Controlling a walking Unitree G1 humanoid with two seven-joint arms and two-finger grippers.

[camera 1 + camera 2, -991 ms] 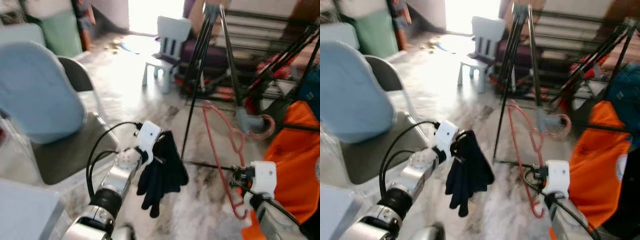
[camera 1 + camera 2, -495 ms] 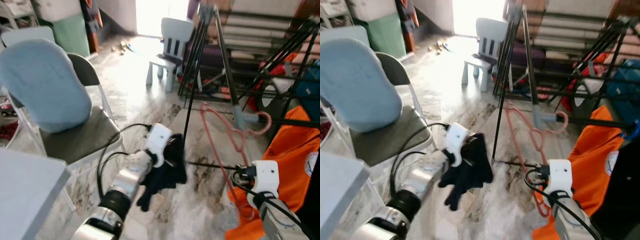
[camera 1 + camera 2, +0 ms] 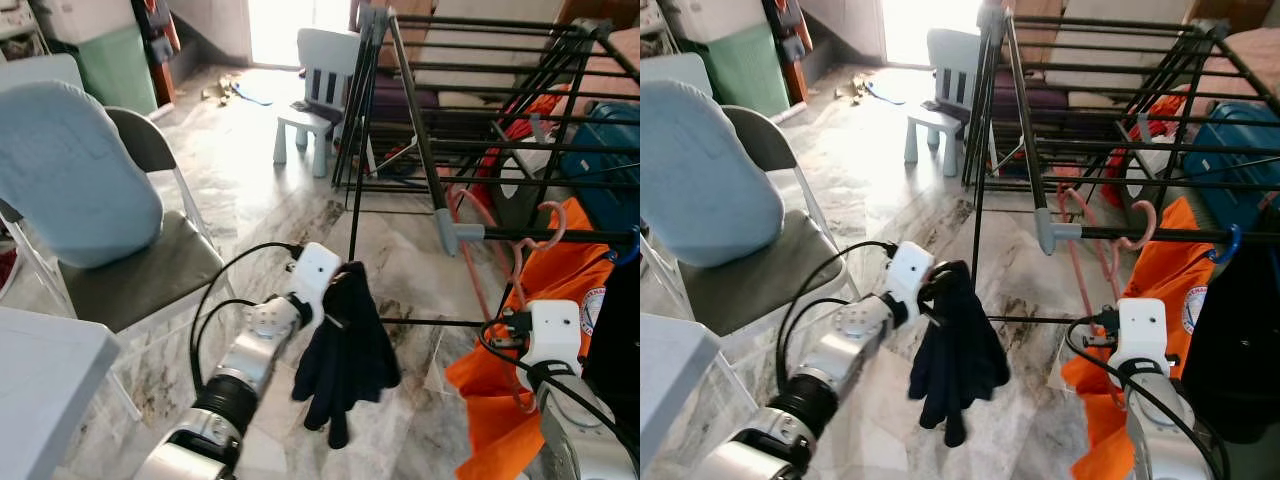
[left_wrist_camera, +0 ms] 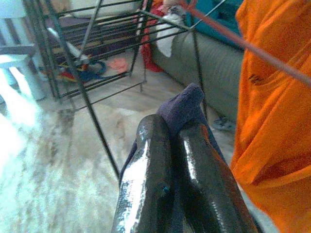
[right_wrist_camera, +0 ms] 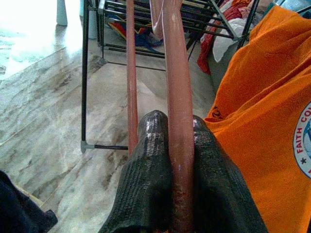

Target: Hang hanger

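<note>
Right gripper (image 5: 181, 160): clenched on the pink hanger (image 5: 179, 92), its two black fingers (image 5: 146, 179) pressed against the hanger's thick bar; a thinner bar of the same hanger runs just beside it.
Pink hanger: held low at the robot's right, standing roughly upright, its hook (image 3: 548, 222) up near the front rail of the drying rack (image 3: 470, 120); whether the hook sits on the rail I cannot tell.
Orange shirt (image 3: 510, 380): behind the hanger, not on it, hanging down past the right wrist toward the floor.
Writing: a round badge on the shirt (image 5: 302, 145) reads "FAITH CO…" along its rim, the rest cut off at the edge of the view.
Left gripper (image 4: 175, 145): closed tight on a dark navy cloth (image 3: 345, 360), a fold of it poking out between the fingertips; the cloth hangs limp below the wrist, in front of the rack's near leg.
Drying rack: black metal bars with a grey joint (image 3: 452, 232) at its front corner, standing on the marble floor (image 3: 260, 190).
Folding chair (image 3: 140, 260): at the robot's left, a pale blue cushion (image 3: 70, 170) leaning on its back.
Child's chair (image 3: 318, 95): white, well beyond the rack's left corner.
Blue suitcase (image 3: 610, 140): behind the rack's right side.
</note>
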